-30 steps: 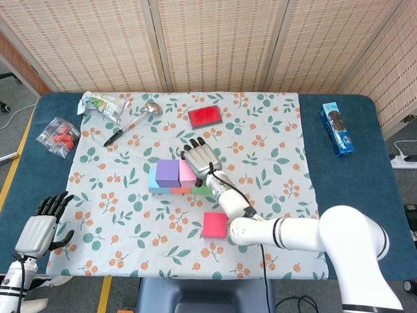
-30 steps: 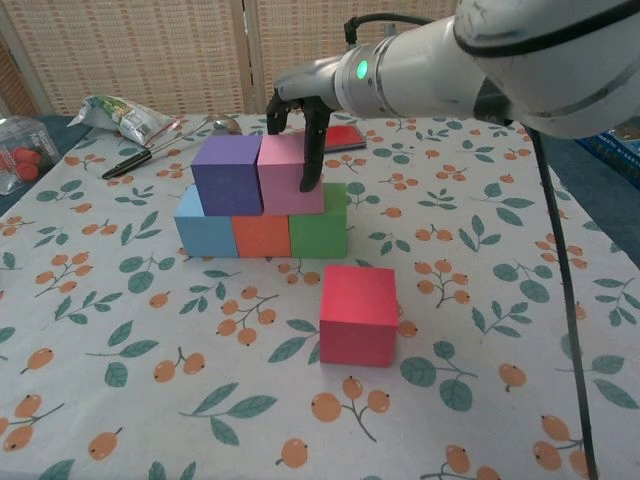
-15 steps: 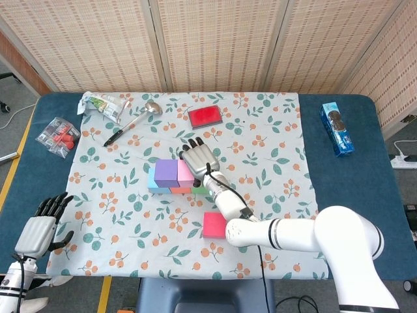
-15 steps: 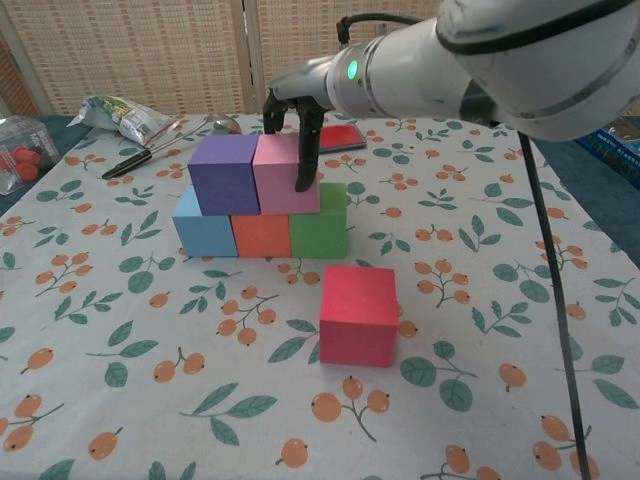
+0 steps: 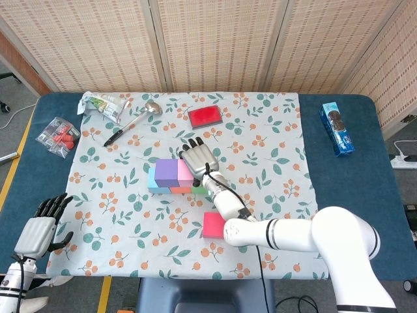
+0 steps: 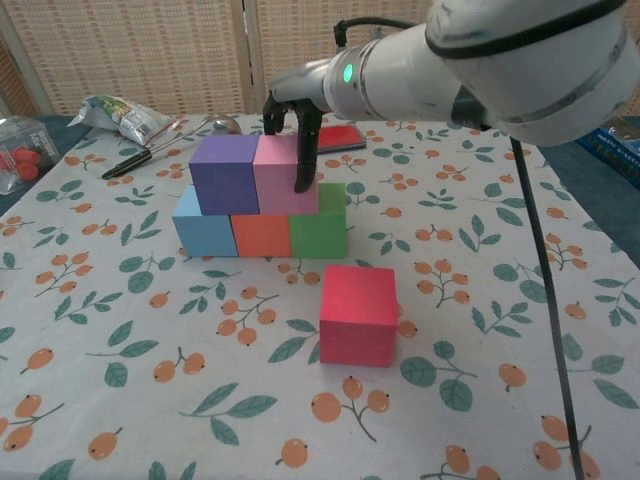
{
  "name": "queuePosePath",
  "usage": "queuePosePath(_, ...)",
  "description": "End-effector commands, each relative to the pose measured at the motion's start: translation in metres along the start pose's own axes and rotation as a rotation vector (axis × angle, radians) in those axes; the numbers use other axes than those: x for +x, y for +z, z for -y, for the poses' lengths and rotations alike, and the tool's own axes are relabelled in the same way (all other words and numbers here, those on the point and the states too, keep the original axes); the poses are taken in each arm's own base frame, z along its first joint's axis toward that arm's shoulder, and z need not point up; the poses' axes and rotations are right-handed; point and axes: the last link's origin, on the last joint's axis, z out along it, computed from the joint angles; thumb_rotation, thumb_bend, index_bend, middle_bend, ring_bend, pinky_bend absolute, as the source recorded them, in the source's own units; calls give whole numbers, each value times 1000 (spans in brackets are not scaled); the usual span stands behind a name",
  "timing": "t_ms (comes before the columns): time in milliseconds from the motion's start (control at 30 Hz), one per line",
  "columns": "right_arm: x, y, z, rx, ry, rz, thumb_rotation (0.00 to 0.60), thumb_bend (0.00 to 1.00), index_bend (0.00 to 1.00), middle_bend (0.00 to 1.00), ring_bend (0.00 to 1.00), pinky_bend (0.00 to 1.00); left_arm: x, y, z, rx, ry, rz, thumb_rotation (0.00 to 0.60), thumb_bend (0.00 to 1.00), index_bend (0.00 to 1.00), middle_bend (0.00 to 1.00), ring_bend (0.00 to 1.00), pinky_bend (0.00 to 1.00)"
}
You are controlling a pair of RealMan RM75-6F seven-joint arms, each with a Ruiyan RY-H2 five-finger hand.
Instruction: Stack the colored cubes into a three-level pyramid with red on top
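In the chest view, left of centre, the pyramid is two levels high. The bottom row is a blue cube (image 6: 205, 231), an orange cube (image 6: 261, 235) and a green cube (image 6: 320, 226) touching side by side. On them sit a purple cube (image 6: 225, 173) and a pink cube (image 6: 285, 175), also touching. The pink one looks squarely seated over the orange and green ones.

The right hand (image 6: 293, 125) reaches in from the upper right and grips the pink cube, one dark finger down its front right face and the others over the back edge. The left hand (image 5: 40, 228) sits at the lower left of the head view, off the cloth, fingers apart and holding nothing.

The red cube (image 6: 358, 313) stands alone on the flowered cloth (image 6: 140, 340), near the stack and below the green cube in the frame.

So, as I judge it, what is left is letting go of the pink cube, picking up the red cube and setting it across the purple and pink pair.
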Motion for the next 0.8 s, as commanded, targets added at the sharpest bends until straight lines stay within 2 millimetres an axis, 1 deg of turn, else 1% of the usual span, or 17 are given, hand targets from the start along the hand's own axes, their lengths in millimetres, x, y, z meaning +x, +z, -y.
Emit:
queuePosePath(33,0,0,0,0,0,0,600,0,340,133,0,0,0,0,0,0,0,0,600,361,0,0,0,56)
queuePosePath(100,0,0,0,-1,1,1,600,0,273,133,0,0,0,0,0,0,0,0,600,361,0,0,0,56)
queuePosePath(167,0,-1,0,-2,-1,2,600,0,232,133,0,0,0,0,0,-1,1,1,600,361,0,0,0,56)
queuePosePath(433,-1,-1,1,-5,-2,5,600,0,175,133,0,0,-1,0,0,2,0,2,600,362,0,0,0,55)
queuePosePath(533,-1,-1,1,-8,-3,8,600,0,127,133,0,0,-1,0,0,1,0,2,600,362,0,0,0,55)
queuePosePath(667,2,-4,-1,-8,3,8,600,0,16,118,0,0,-1,0,0,2,3,5,600,361,0,0,0,55)
queuePosePath(800,11,-13,-9,-11,15,-3,600,0,0,92,0,0,0,0,-1,3,5,6,600,361,0,0,0,55)
